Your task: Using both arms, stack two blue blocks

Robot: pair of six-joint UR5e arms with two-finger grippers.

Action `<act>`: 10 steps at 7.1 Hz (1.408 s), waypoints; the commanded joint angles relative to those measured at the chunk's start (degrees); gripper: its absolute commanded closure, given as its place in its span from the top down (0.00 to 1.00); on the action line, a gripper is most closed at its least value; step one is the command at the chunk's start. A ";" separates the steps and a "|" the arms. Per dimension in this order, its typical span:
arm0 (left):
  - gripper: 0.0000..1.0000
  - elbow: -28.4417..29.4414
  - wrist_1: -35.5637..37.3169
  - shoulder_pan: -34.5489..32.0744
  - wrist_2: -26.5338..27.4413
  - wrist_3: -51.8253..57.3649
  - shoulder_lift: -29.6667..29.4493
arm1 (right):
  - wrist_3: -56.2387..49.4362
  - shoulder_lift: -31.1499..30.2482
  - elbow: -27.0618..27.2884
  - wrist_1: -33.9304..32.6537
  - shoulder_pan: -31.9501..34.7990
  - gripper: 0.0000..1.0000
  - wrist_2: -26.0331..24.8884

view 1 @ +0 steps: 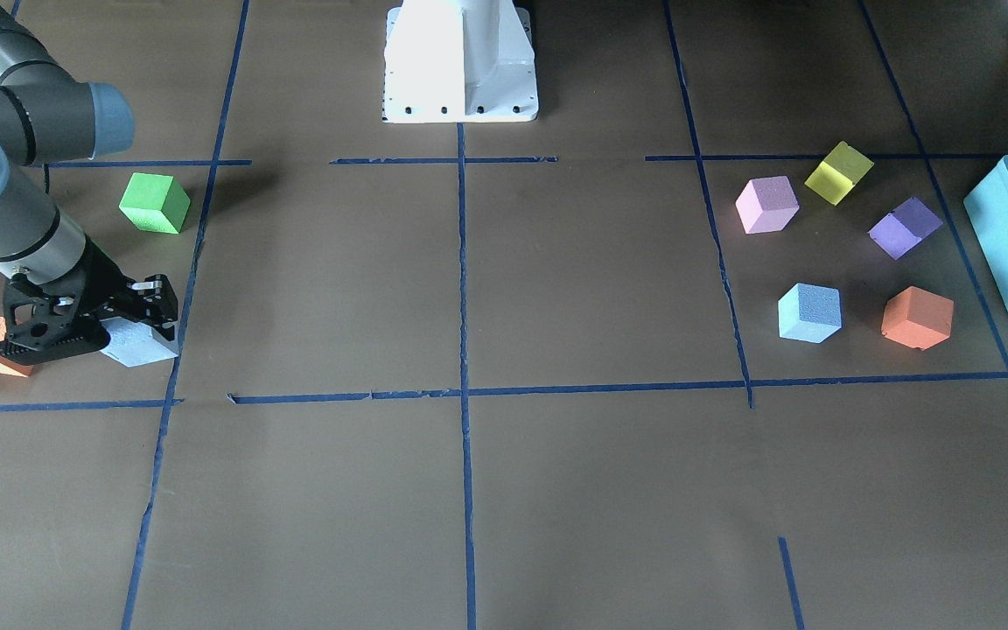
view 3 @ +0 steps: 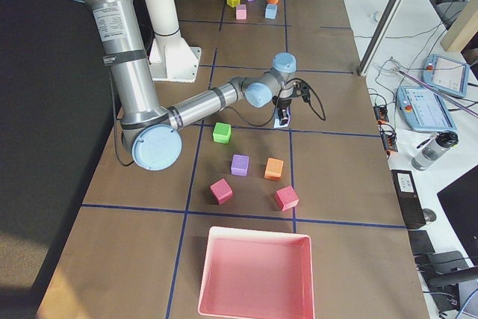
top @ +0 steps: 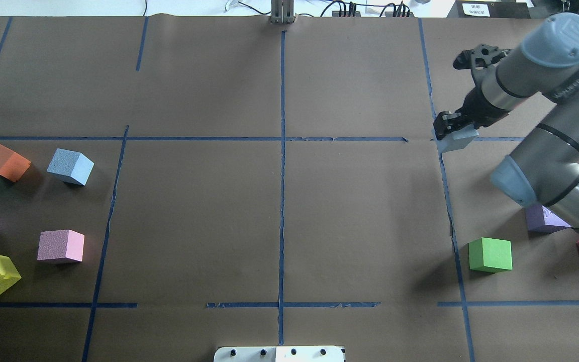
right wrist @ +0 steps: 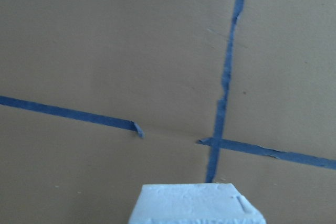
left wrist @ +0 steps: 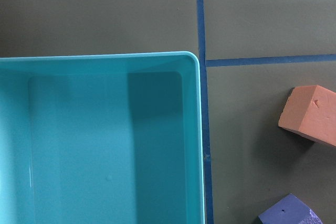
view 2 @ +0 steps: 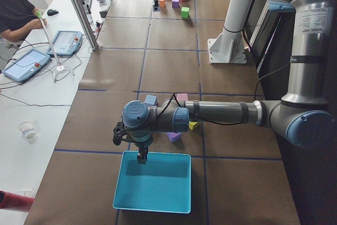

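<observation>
Brown taped bench [view 1: 574, 289]: we see the right pincer [top: 453, 133] clamped on one blue block [top: 458, 143]. Well apart from it sits the other blue block [view 1: 810, 312]; whether the left pincer [view 2: 141, 156] is wide or narrow we cannot tell.

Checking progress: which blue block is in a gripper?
The blue block near the green cube, held by the right gripper; the other blue block sits free near the orange cube.

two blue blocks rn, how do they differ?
The held block is clamped in the right gripper; the free block lies untouched. The held block is on the robot's right, near the green cube; the free block on its left, beside the orange cube. Both are pale blue cubes, alike in size.
</observation>
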 commanded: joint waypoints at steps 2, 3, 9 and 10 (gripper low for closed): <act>1.00 -0.02 0.00 0.00 0.00 0.00 0.05 | 14.83 14.09 -2.25 -7.72 -9.67 0.00 -4.59; 1.00 -0.02 0.00 0.00 0.00 0.00 0.05 | 21.70 21.10 -8.54 -7.54 -14.15 0.00 -8.80; 1.00 0.51 -0.09 0.00 0.09 0.00 0.05 | 28.00 36.47 -28.81 -5.53 -20.87 0.04 -12.80; 1.00 0.51 -0.09 0.00 0.09 0.00 0.05 | 28.09 36.47 -29.95 -3.87 -20.96 0.07 -12.80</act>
